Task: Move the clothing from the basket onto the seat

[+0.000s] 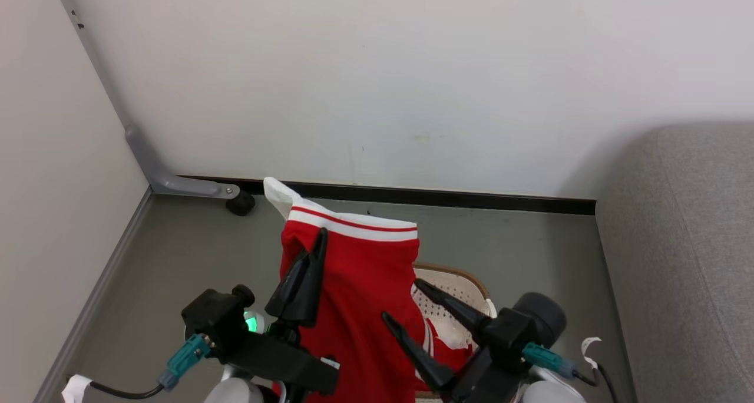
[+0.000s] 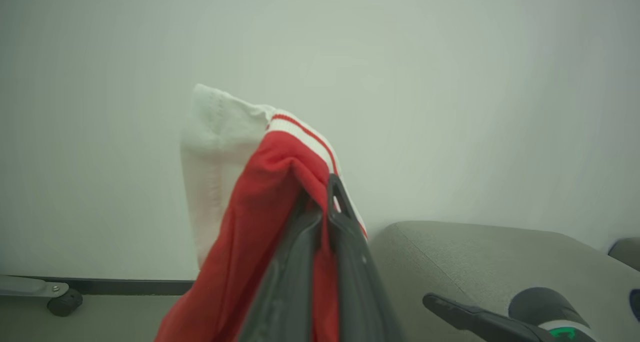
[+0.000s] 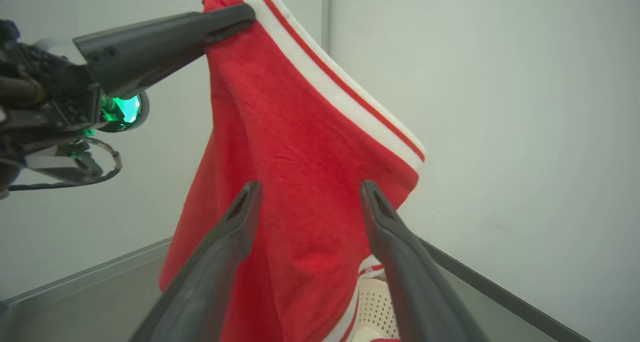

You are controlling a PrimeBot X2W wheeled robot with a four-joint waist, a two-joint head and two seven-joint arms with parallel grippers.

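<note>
Red clothing (image 1: 359,285) hangs from left gripper (image 1: 320,241) — over basket (image 1: 465,274).

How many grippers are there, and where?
2. The left gripper, lower left, is shut on a hanging red garment; the right gripper, lower right, is open beside it. None seems hidden.

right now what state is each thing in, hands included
left hand: shut on the red garment near its striped edge
right hand: open, holding nothing, beside the garment
red garment: lifted, hanging over the basket
basket: on the floor, some red cloth inside
seat: no clothing on the part in view
</note>
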